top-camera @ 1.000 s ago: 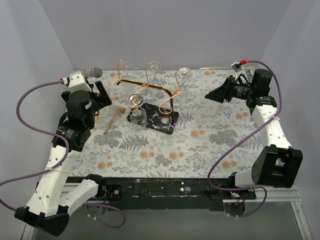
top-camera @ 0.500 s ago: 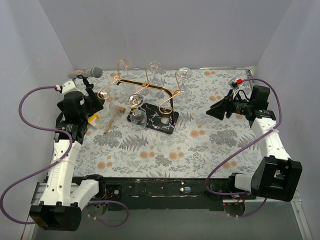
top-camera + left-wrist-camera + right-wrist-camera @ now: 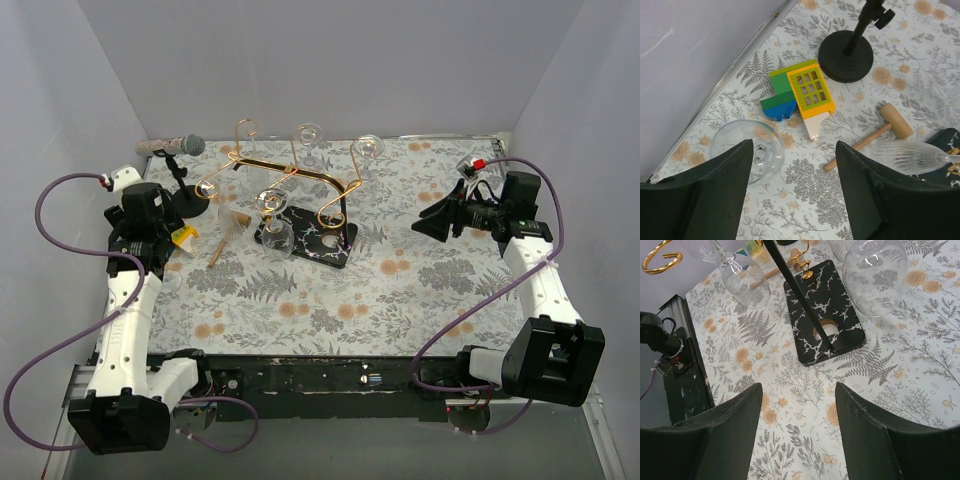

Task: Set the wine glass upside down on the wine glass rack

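Note:
A clear wine glass (image 3: 746,151) stands on the floral table, seen from above, just beside my left gripper's left finger. My left gripper (image 3: 795,200) is open and empty above the table, at the far left in the top view (image 3: 158,260). The gold wire wine glass rack (image 3: 300,180) stands on its black white-veined base (image 3: 325,240) at the back middle. A ribbed glass (image 3: 276,232) hangs upside down from it, and also shows in the left wrist view (image 3: 912,157). My right gripper (image 3: 425,225) is open and empty, right of the rack, pointing at its base (image 3: 822,310).
A black microphone stand (image 3: 846,54) with its microphone (image 3: 185,146) stands at the back left. Coloured toy blocks (image 3: 800,92) lie just in front of the stand, and a wooden mallet (image 3: 880,132) lies between them and the rack. Four more glasses (image 3: 875,275) (image 3: 745,280) hang from the rack.
My left arm has drawn back from the rack toward the near left, over the glass on the table. My right arm has come a little nearer and lower.

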`<state>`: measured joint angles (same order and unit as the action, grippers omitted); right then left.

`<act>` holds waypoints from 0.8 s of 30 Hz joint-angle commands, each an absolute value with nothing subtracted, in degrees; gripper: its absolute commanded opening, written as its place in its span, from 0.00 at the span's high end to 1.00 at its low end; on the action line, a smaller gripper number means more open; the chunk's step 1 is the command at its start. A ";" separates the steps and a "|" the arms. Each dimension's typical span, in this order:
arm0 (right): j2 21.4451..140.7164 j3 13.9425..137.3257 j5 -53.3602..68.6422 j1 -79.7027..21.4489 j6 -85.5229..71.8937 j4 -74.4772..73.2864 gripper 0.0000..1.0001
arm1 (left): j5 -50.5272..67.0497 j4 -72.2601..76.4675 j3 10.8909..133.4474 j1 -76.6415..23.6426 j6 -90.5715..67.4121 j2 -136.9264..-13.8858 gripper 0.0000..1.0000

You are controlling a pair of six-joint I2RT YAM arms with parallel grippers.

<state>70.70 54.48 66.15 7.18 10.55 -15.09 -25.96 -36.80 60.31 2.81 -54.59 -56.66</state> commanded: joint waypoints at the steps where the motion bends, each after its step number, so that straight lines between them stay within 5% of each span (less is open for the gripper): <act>1: 70.22 54.23 68.03 7.56 10.99 -14.94 0.32 | -27.26 -35.60 57.92 5.88 -52.21 -56.34 0.39; 24: 70.75 54.23 67.06 7.47 10.90 -15.12 0.32 | -19.25 -34.72 54.67 10.02 -52.30 -59.50 0.87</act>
